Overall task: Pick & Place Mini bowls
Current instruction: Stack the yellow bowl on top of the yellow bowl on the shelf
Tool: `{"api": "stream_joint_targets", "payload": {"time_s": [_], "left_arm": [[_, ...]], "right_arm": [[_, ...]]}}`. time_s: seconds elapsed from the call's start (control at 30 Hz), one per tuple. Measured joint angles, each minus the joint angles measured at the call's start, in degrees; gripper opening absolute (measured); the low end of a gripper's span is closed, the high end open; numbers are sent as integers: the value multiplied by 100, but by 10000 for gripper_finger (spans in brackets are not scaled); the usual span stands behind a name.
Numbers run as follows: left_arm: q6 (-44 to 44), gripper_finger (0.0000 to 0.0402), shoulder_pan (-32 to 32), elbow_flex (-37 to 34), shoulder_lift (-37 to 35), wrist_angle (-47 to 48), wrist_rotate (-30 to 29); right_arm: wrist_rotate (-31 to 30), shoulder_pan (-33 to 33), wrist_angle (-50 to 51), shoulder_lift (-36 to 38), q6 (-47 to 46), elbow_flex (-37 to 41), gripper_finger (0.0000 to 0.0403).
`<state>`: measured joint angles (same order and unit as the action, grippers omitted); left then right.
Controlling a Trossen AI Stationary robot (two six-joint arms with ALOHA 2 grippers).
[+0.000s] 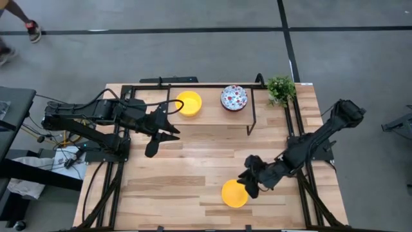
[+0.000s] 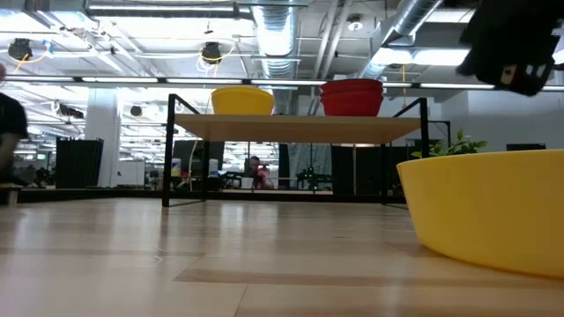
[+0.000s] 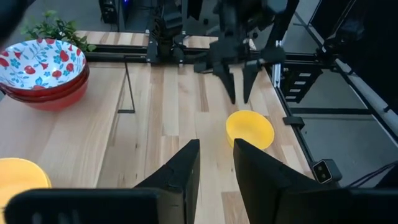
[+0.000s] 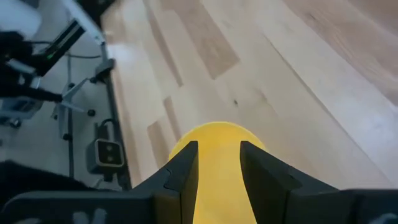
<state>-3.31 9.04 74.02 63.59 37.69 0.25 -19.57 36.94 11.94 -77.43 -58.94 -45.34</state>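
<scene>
The right tool [image 1: 250, 185] hangs just over a yellow mini bowl [image 1: 234, 194] near the front edge of the wooden desk [image 1: 193, 161], its fingers [image 4: 186, 165] spread a little and holding nothing. On the raised shelf [image 1: 212, 113] at the back sit another yellow bowl [image 1: 188, 102] and a stack of floral-patterned bowls [image 1: 234, 97], beside a small green plant [image 1: 281, 88]. The left tool [image 1: 158, 138] hovers mid-desk just in front of the shelf, fingers [image 3: 180, 174] slightly parted and empty.

an open industrial lab: exposed silver ceiling ducts [image 2: 280, 35] above the pale wooden counter [image 2: 176, 264], bare grey concrete floor [image 1: 193, 51] around it.
</scene>
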Motion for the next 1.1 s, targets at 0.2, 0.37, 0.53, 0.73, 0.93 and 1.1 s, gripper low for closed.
{"api": "stream_joint_targets", "payload": {"time_s": [0.2, 0.37, 0.53, 0.73, 0.93, 1.1], "left_arm": [[-63, 97, 0, 0, 0, -51, -1], [-207, 97, 2, -188, 24, -409, -22], [-218, 97, 75, -704, 26, -843, -22], [-216, 97, 98, -1160, 28, -1368, -22], [-216, 97, 98, -1331, 28, -1570, -22], [-216, 97, 98, -1345, 22, -1629, -22]], "right_arm": [[-4, -25, -58, -314, -408, 0, 109], [8, -21, -105, -482, -408, 0, 109], [12, 19, -208, -579, -276, 3, 109], [39, 97, -184, -760, -202, -1, 109], [181, 80, -127, -1006, -202, 7, 109], [179, 82, -151, -1108, -207, 7, 109]]}}
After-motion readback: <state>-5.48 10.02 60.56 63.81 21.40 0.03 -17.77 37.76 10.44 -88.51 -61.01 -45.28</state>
